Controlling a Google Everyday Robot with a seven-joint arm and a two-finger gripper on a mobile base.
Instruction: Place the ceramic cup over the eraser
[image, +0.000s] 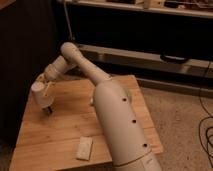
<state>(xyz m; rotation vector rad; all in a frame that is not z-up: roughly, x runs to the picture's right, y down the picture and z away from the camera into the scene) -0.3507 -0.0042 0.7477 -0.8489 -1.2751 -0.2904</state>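
Note:
The off-white ceramic cup (39, 93) is at the left side of the wooden table (70, 125), held at the end of my arm. My gripper (43, 96) is shut on the cup and holds it well above the table. A small dark block, the eraser (46, 108), shows directly under the cup's lower right edge. I cannot tell whether the cup touches it. My arm reaches from the bottom centre up to the elbow (70, 51) and back down left to the cup.
A pale flat rectangular slab (84, 148) lies near the table's front edge. My large white forearm (120, 125) covers the table's right half. Dark shelving (150, 30) stands behind the table. Cables (206, 135) lie on the floor at right.

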